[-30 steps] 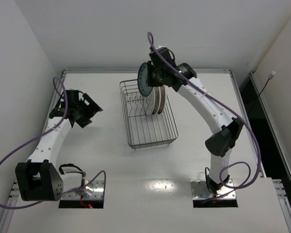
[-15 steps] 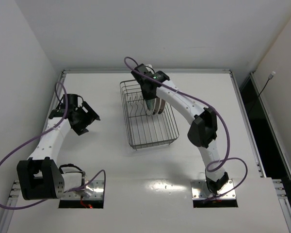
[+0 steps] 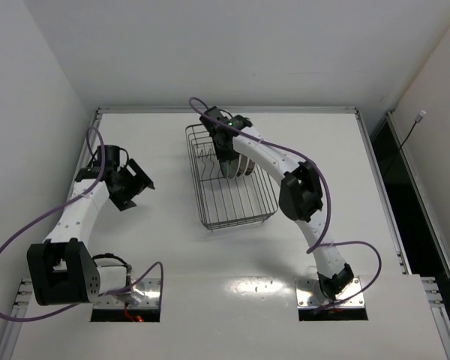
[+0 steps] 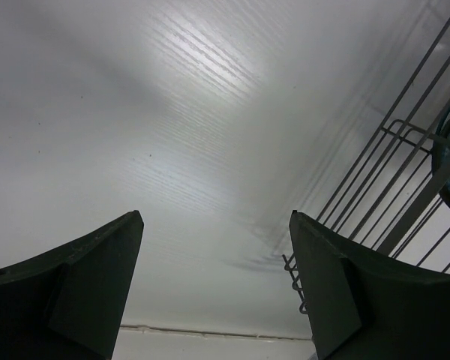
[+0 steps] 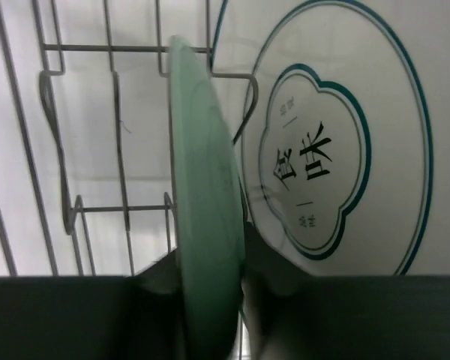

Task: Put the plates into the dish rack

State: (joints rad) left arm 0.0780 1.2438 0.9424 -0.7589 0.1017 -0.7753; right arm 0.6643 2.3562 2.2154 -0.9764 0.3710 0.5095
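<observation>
My right gripper (image 5: pixel 210 262) is shut on the teal plate (image 5: pixel 202 187), which stands edge-on inside the dish rack (image 5: pixel 60 150). Right beside it stands a whitish plate with a dark centre mark (image 5: pixel 337 135). In the top view my right gripper (image 3: pixel 226 156) is low over the far part of the rack (image 3: pixel 204 214), next to the upright plates (image 3: pixel 246 166). My left gripper (image 3: pixel 140 182) is open and empty over the table, left of the rack. In the left wrist view its fingers (image 4: pixel 97 262) are spread, with the rack wires (image 4: pixel 390 172) at the right.
White walls close in the table at the back and left. The near half of the rack holds only prongs. My right arm arches over the rack's right side.
My right gripper has moved down, taking the teal plate from above the rack into it beside the other plates. My left arm has barely moved.
</observation>
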